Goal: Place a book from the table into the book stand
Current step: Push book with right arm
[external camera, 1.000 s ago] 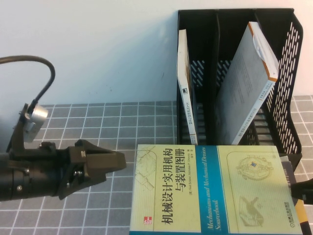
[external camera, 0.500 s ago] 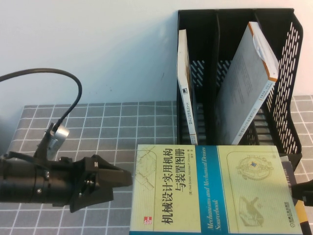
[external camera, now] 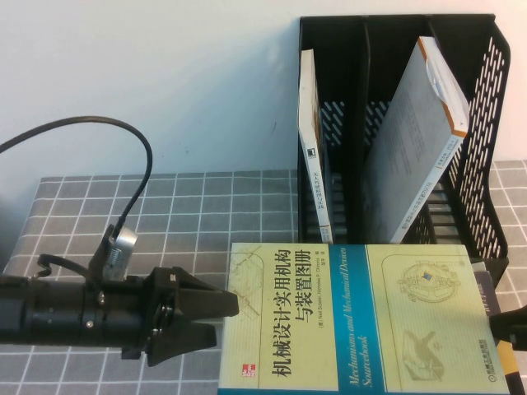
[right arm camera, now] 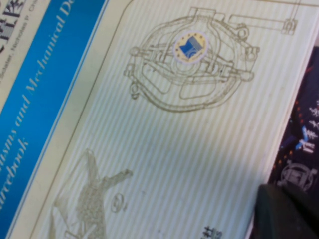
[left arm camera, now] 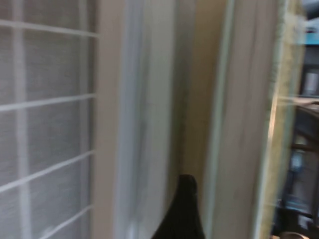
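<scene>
The book lies flat on a stack of other books on the desk, cover up, its long axis running left to right, near the front edge. Behind it stands the book stand, holding a thin white book upright in its left slot and a second white book leaning across. A dark book lies under the big book's right side. My left gripper has its fingers parted at the book's left edge, holding nothing. My right gripper sits at the book's right edge; I cannot tell its fingers' state. Open grid lies to the left.
</scene>
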Robot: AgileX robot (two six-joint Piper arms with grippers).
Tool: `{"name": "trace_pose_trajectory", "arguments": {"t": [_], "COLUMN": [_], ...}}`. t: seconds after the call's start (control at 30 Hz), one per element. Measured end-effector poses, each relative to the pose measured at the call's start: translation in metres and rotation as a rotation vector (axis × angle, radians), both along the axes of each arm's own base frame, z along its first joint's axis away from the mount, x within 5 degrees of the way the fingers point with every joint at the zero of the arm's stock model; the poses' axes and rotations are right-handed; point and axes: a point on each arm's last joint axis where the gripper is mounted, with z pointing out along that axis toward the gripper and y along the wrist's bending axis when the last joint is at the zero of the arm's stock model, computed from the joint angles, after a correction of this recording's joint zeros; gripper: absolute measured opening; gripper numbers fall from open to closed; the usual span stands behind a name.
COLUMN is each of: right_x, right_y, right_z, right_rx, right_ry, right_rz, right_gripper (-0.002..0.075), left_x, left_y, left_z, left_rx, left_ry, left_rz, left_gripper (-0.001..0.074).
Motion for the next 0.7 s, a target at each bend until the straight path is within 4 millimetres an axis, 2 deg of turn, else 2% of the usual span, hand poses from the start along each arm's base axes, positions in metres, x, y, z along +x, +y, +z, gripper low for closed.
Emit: {"name": "trace_pose_trajectory", "arguments": {"t": [0.17,0.7], "right_x": [-0.001,0.003], "right_y": [0.001,0.007], "right_z": [0.000,-0.003], "right_rx": [0.020,0.092], "right_ry": [0.022,0.046], "right_rz": [-0.009,-0.029], "right_gripper": [-0.0003,-0.0003], "left_x": [0.004,0.014], "left_y": [-0.003,-0.004], "left_z": [-0.004,-0.030], "left_rx": [-0.092,-0.114], "left_ry": [0.001,0.034], "left_rz": [0.000,0.028], "left_gripper": [0.0566,0.0566]}}
